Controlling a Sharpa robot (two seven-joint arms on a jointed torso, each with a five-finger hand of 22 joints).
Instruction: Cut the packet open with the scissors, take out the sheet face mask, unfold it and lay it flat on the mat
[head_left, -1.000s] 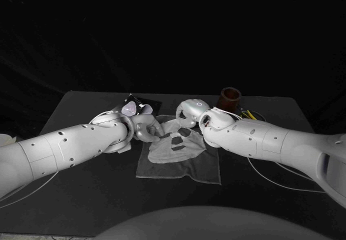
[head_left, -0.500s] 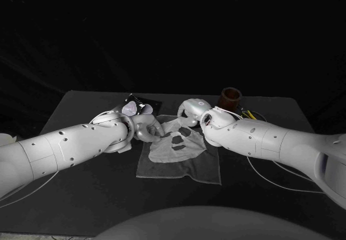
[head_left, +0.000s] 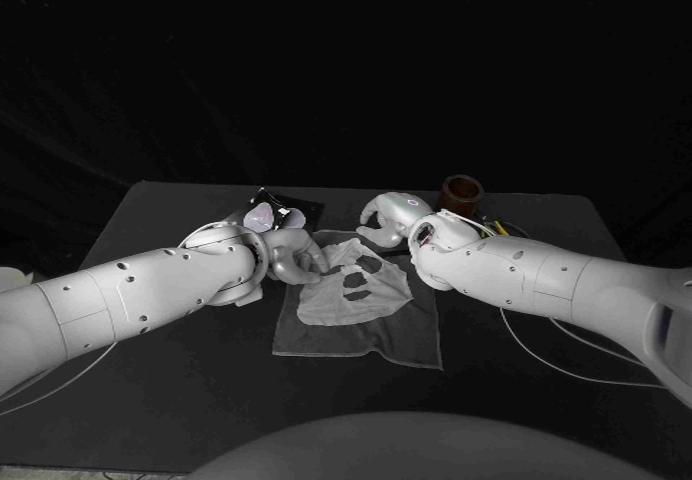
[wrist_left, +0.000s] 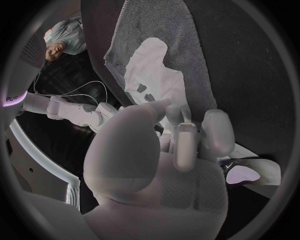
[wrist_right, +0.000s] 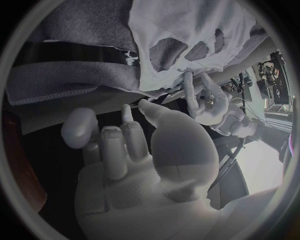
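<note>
Black desk (head_left: 173, 330): packet (head_left: 289, 200) aside, mask (head_left: 353, 290) out and unfolded on the mat (head_left: 361, 340), I'd say only smoothing remains; left hand (head_left: 289, 255) at its edge, grip unclear, right hand (head_left: 389, 215) spread, empty.

We count one sheet face mask (head_left: 353, 288), one grey mat (head_left: 361, 338), one black packet (head_left: 274, 206), one brown cup (head_left: 462, 192), one black table (head_left: 173, 340), and two silver hands in play: left hand (head_left: 293, 256) and right hand (head_left: 391, 216).
</note>
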